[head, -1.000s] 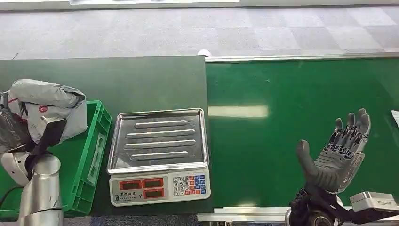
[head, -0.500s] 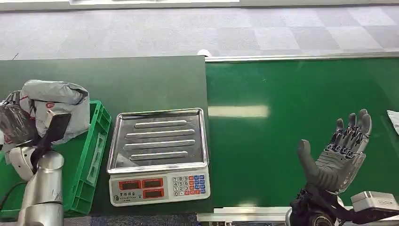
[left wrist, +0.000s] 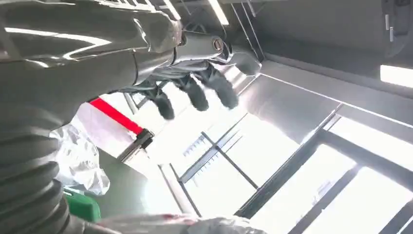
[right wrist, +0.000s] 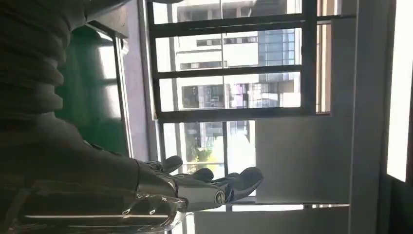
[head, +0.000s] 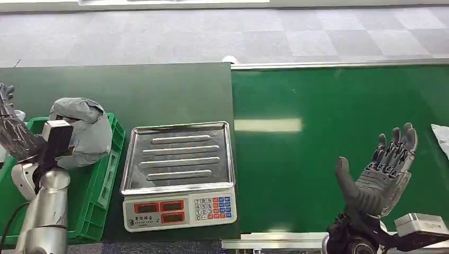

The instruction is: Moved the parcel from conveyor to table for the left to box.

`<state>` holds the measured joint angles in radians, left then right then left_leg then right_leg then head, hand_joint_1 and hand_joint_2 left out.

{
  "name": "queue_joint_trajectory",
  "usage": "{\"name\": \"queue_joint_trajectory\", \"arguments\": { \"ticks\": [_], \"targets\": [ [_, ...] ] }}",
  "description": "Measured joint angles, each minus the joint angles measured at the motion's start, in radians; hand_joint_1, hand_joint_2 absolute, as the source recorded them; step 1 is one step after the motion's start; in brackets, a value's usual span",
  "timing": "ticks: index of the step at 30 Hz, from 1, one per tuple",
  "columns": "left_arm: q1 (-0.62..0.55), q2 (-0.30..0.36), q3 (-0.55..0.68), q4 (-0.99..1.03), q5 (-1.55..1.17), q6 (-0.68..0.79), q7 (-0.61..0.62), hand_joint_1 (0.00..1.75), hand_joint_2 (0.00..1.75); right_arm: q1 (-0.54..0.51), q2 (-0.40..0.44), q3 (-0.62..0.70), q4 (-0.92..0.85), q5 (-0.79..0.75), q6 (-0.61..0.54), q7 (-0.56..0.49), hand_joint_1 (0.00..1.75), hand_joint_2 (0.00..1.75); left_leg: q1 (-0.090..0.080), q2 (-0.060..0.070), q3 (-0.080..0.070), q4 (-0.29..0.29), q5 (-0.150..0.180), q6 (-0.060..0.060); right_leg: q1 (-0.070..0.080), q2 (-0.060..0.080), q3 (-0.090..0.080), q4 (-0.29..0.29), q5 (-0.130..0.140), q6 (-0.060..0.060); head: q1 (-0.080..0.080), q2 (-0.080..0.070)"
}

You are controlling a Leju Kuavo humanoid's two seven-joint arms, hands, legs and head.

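Head view: right hand (head: 382,172) upright, fingers apart.

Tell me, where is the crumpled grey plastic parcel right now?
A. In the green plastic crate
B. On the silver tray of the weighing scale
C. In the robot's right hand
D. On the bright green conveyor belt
A: in the head view the crumpled grey plastic parcel sits in the green plastic crate, beside the silver scale tray, with the left hand open next to it.
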<state>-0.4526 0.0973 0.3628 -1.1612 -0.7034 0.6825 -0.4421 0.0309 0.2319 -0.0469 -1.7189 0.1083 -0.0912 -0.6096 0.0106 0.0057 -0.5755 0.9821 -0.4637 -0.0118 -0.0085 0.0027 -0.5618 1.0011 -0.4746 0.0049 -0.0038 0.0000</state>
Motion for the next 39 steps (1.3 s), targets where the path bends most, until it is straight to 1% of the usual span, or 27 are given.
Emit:
{"name": "queue_joint_trajectory", "arguments": {
  "ticks": [18,25,27,28,31,32,33,34,36,39],
  "targets": [
    [0.005,0.001,-0.005,0.0,0.0,0.0,0.0,0.0,1.75,0.0,-0.002,-0.007,0.0,0.0,0.006,0.002,0.0,1.75,0.0,0.0,0.0,0.0,0.0,0.0,0.0,0.0,0.0,0.0,0.0,0.0,0.0,0.0],
    [0.012,-0.004,0.004,-0.018,0.0,0.0,-0.035,0.0,1.75,0.0,-0.004,-0.009,0.002,0.001,0.007,0.002,0.0,1.75,0.0,0.0,0.0,0.0,0.0,0.0,0.0,0.0,0.0,0.0,0.0,0.0,0.0,0.0],
    [0.012,-0.002,0.003,-0.016,-0.044,-0.011,0.018,0.0,1.75,0.0,-0.004,-0.009,0.003,0.0,0.007,0.002,0.0,1.75,0.0,0.0,0.0,0.0,0.0,0.0,0.0,0.0,0.0,0.0,0.0,0.0,0.0,0.0],
    [0.01,0.003,-0.001,-0.012,-0.107,-0.028,0.081,0.0,1.75,0.0,-0.004,-0.01,0.003,0.0,0.007,0.002,0.0,1.75,0.0,0.0,0.0,0.0,0.0,0.0,0.0,0.0,0.0,0.0,0.0,0.0,0.0,0.0],
    [-0.035,0.057,-0.033,0.079,-0.516,-0.098,0.398,0.0,1.75,0.001,-0.004,-0.012,0.003,0.003,0.019,0.002,0.0,1.75,0.0,-0.001,0.0,0.0,0.0,0.0,0.0,-0.001,0.0,0.0,0.0,0.0,0.0,0.0],
    [-0.057,0.078,-0.045,0.128,-0.652,-0.103,0.484,0.0,1.75,0.001,-0.004,-0.013,0.003,0.004,0.026,0.003,0.0,1.75,0.0,0.0,0.0,0.0,0.001,0.0,0.001,-0.001,0.0,0.0,0.0,0.0,0.0,0.0],
    [-0.077,0.095,-0.052,0.176,-0.742,-0.095,0.532,0.0,1.75,0.001,-0.004,-0.013,0.003,0.007,0.028,0.005,0.0,1.75,0.001,0.001,0.001,0.0,0.001,-0.001,0.001,0.0,0.0,0.0,0.001,-0.001,0.0,0.0],
    [-0.095,0.111,-0.055,0.213,-0.784,-0.078,0.54,0.0,1.75,0.003,-0.004,-0.014,0.003,0.009,0.029,0.006,0.0,1.75,0.001,0.002,0.001,0.0,0.001,-0.001,0.001,0.001,0.0,0.0,0.001,-0.002,0.0,0.0],
    [-0.125,0.133,-0.058,0.277,-0.765,-0.041,0.526,0.0,1.75,0.009,-0.004,-0.016,0.002,0.011,0.029,0.01,0.0,1.75,0.001,0.002,0.001,0.0,0.001,-0.001,0.001,0.001,0.0,0.0,0.001,-0.002,0.0,0.0],
    [-0.125,0.14,-0.056,0.281,-0.698,-0.005,0.419,0.0,1.75,0.017,-0.003,-0.018,-0.001,0.012,0.029,0.015,0.0,1.75,0.001,0.001,0.001,0.0,0.001,-0.001,0.001,0.001,0.0,0.0,0.001,-0.002,0.0,0.0]
  ]
}}
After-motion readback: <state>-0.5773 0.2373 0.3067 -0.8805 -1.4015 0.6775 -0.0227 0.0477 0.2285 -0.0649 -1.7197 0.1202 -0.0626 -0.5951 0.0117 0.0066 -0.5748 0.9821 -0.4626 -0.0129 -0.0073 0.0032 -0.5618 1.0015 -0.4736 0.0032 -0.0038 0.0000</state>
